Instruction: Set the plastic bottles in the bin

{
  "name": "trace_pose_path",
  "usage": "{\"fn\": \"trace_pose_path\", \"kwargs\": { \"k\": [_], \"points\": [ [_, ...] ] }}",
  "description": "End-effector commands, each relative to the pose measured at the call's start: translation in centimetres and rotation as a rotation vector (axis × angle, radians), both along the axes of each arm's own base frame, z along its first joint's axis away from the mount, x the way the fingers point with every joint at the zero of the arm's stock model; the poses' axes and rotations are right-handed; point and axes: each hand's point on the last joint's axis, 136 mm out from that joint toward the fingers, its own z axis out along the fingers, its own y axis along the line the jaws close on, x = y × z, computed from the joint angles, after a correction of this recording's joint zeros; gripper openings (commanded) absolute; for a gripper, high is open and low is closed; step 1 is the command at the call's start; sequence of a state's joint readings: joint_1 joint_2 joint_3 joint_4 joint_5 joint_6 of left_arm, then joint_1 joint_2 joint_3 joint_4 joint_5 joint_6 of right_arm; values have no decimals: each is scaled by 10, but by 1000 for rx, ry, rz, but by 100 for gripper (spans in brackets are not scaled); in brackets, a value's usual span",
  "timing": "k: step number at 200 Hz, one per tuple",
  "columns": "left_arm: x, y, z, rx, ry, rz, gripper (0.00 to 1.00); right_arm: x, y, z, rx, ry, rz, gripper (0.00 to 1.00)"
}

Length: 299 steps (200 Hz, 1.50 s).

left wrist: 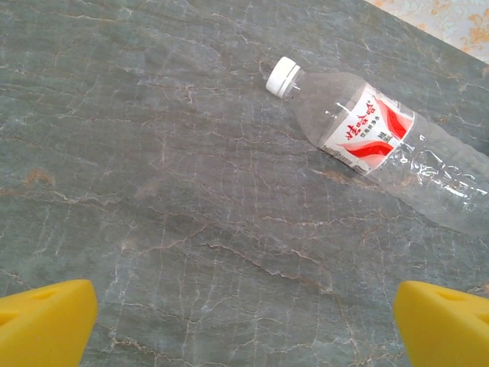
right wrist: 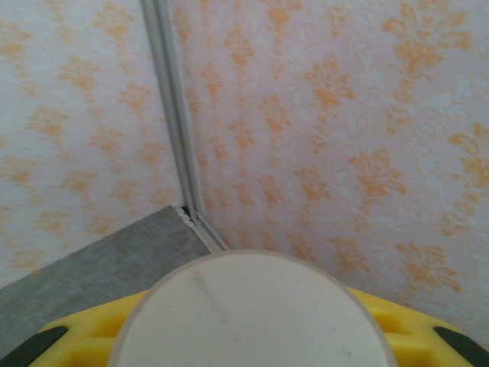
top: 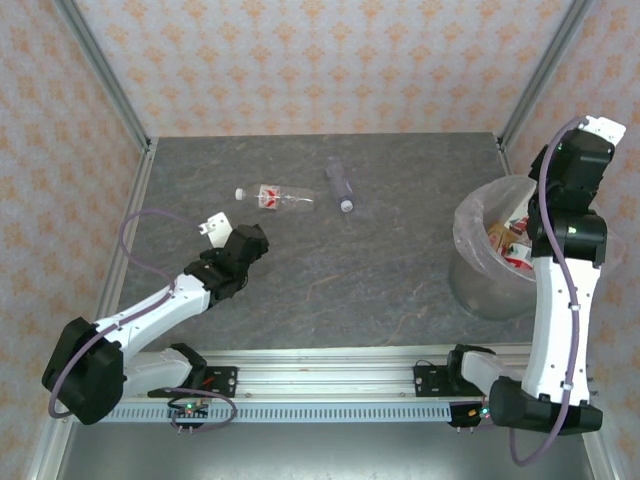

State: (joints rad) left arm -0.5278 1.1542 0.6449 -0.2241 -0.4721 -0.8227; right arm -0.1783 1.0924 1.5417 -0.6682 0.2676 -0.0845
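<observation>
1. Left pincer (left wrist: 244, 325): spread wide, holding nothing. Its yellow fingertips (left wrist: 46, 325) sit at the lower corners of the left wrist view, over bare bench (left wrist: 153, 191). It is aimed at the labelled bottle, probably to line up a grasp.
2. Labelled bottle (left wrist: 374, 138): lies on its side in the upper right of the left wrist view, white cap toward the upper left. It is apart from the fingertips and untouched. Its base runs off the right edge of the frame. In the top view it lies at upper centre (top: 275, 197).
3. Plain bottle (top: 341, 183): lies on the bench just right of the labelled one, not touching it. It is too small to make out a label.
4. Bin (top: 470, 225): stands at the right edge of the top view, well apart from both loose bottles. The right arm crosses its far side and hides part of the rim.
5. Bin contents (top: 512, 243): red-and-white labels show inside, so some bottles are judged already deposited. The count cannot be told.
6. Right pincer (right wrist: 248, 348): raised high at the upper right of the top view, beyond the bin. It is closed on a round end (right wrist: 252, 306) held between yellow fingers.
7. Round end: pale and seen end-on, likely a bottle carried for dropping. Its body is hidden and its lower part is cut off by the frame.
</observation>
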Motion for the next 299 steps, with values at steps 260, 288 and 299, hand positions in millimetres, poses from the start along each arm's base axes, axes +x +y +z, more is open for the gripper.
{"fn": "trace_pose_path", "kwargs": {
  "k": [260,288,299],
  "points": [
    [-2,0,5,-22,69,-32,100,3,9,-113,-38,571,-119,99],
    [3,-1,1,-13,110,-27,100,18,32,-103,5,471,-42,99],
    [6,1,-1,-19,127,-17,100,23,41,-98,2,445,-19,99]
  ]
}}
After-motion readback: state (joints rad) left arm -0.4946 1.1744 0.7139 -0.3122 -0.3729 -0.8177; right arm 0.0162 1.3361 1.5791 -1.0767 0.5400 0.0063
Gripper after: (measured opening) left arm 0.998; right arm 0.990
